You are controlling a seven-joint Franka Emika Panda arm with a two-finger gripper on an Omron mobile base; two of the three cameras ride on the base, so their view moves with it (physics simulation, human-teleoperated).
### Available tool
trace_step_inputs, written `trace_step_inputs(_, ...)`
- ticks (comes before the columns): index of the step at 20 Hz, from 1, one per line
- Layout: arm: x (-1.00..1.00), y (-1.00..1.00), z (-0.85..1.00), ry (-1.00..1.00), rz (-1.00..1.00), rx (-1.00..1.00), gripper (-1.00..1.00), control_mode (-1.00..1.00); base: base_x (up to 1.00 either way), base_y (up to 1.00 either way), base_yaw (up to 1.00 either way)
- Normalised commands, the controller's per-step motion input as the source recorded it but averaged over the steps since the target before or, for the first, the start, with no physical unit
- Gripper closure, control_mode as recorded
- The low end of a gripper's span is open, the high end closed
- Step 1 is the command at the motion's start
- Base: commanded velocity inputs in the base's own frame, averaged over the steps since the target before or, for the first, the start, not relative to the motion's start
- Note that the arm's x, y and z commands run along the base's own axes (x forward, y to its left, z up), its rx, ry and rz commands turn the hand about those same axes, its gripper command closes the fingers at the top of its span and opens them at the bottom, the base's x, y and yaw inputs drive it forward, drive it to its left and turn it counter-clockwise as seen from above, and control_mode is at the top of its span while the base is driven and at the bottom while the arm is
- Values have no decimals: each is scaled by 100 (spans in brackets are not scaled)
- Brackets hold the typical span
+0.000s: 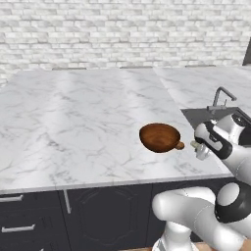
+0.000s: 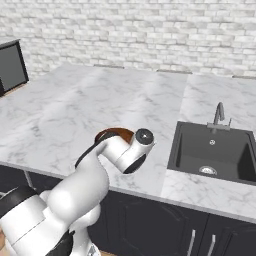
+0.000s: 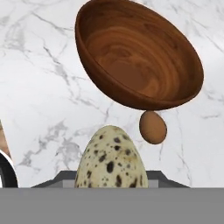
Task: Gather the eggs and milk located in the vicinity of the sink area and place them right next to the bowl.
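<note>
The glossy reddish-brown wooden bowl [image 1: 159, 137] [image 3: 138, 57] sits near the front edge of the marble counter, and in the right base view my arm partly covers the bowl [image 2: 116, 133]. A reddish-brown egg [image 3: 152, 127] [image 1: 180, 145] lies on the counter right beside the bowl, on its sink side. My gripper [image 3: 111, 181] [image 1: 197, 145] is shut on a pale speckled egg [image 3: 111, 159], held just above the counter a short way from the brown egg and the bowl. The milk is out of view.
The dark grey sink [image 2: 212, 152] [image 1: 211, 115] with its curved faucet [image 2: 219, 114] lies to the right of the bowl. A dark appliance [image 2: 12, 65] stands at the far left. Bare marble counter [image 1: 73, 122] stretches left and back to the brick wall.
</note>
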Motion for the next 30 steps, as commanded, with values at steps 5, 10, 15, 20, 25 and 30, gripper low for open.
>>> trace_step_inputs(5,6,14,-23,0,0,4,100,-100,0,0,0)
trace_step_inputs(10,14,17,-13,5,-1,5,100,-100,0,0,0)
trace_step_inputs(15,9,10,-11,4,0,3,100,-100,0,0,0)
trace_step_inputs(20,6,12,-13,4,0,0,100,-100,0,0,0)
trace_step_inputs(25,9,17,-19,2,0,0,100,-100,0,0,0)
trace_step_inputs(30,20,2,-17,0,0,0,100,-100,0,0,0)
